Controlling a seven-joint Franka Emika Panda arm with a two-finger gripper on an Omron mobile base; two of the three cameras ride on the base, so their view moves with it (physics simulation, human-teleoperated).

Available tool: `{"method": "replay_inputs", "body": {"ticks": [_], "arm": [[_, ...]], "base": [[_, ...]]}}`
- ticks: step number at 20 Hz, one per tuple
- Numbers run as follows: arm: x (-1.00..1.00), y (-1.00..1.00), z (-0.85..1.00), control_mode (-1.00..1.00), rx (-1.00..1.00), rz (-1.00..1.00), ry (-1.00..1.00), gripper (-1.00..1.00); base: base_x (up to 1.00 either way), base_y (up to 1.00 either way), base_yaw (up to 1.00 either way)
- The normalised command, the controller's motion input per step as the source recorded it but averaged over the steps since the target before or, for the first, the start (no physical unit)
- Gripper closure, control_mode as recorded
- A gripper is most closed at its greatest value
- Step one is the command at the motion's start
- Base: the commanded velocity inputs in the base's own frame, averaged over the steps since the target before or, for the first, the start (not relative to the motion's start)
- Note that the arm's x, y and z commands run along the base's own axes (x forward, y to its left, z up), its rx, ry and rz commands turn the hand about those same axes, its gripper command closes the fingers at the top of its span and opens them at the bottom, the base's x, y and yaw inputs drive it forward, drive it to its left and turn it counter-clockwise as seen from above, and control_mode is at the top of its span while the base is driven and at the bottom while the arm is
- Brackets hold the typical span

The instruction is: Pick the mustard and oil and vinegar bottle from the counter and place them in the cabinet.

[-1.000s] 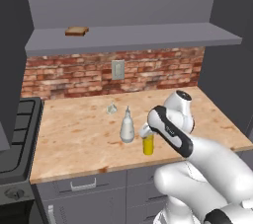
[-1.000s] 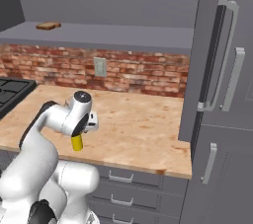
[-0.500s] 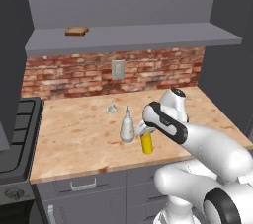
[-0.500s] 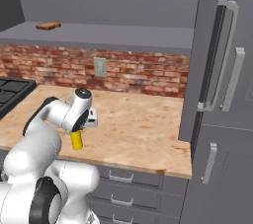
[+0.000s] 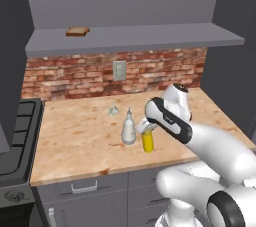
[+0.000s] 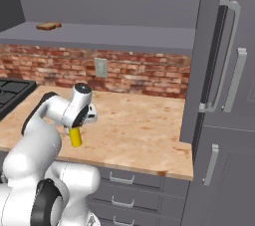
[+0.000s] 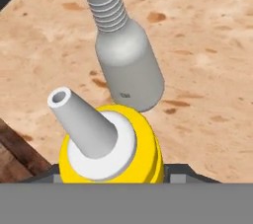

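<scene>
The yellow mustard [image 5: 148, 142] hangs tilted in my gripper just above the front of the wood counter [image 5: 75, 141], with the pale pear-shaped oil and vinegar bottle [image 5: 128, 128] just to its left. My gripper [image 5: 146, 130] is closed on the mustard's top and lifts it. In the hand view my gripper [image 7: 116, 176] straddles the mustard [image 7: 111, 156], its pale nozzle pointing up at me, a dark fingertip at each side of the body. The oil and vinegar bottle [image 7: 126, 65] stands right behind it. From the right, the mustard [image 6: 75, 137] shows below my hand. The grey cabinet [image 5: 140, 37] runs above the brick wall.
A tiny clear glassy object [image 5: 113, 111] lies behind the bottles. A slice of bread [image 5: 77, 31] sits on the cabinet shelf at the left. A stove [image 5: 15, 136] borders the counter's left end. Tall grey doors with handles [image 6: 226, 70] stand at the right end.
My hand has risen a little, lifting the mustard by its top. The oil and vinegar bottle stays where it was.
</scene>
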Motion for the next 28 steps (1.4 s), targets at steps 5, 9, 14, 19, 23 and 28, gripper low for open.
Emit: {"method": "replay_inputs", "body": {"ticks": [5, 9, 14, 19, 23, 28], "arm": [[-0.36, 0.17, 0.66, -1.0, -0.08, 0.0, -0.2, 1.0], [-0.34, 0.05, 0.6, -1.0, -0.13, 0.0, -0.2, 1.0], [-0.15, 0.0, 0.57, -1.0, -0.02, -0.03, -0.15, 1.0], [-0.12, 0.0, 0.7, -1.0, 0.02, -0.04, -0.11, 1.0], [-0.11, 0.0, 0.59, -1.0, 0.08, -0.1, -0.05, 1.0], [-0.02, -0.03, 0.6, -1.0, 0.1, -0.1, 0.0, 1.0]], "base": [[0.0, 0.0, 0.0], [0.0, 0.0, 0.0], [0.0, 0.0, 0.0], [0.0, 0.0, 0.0], [0.0, 0.0, 0.0], [0.0, 0.0, 0.0]]}}
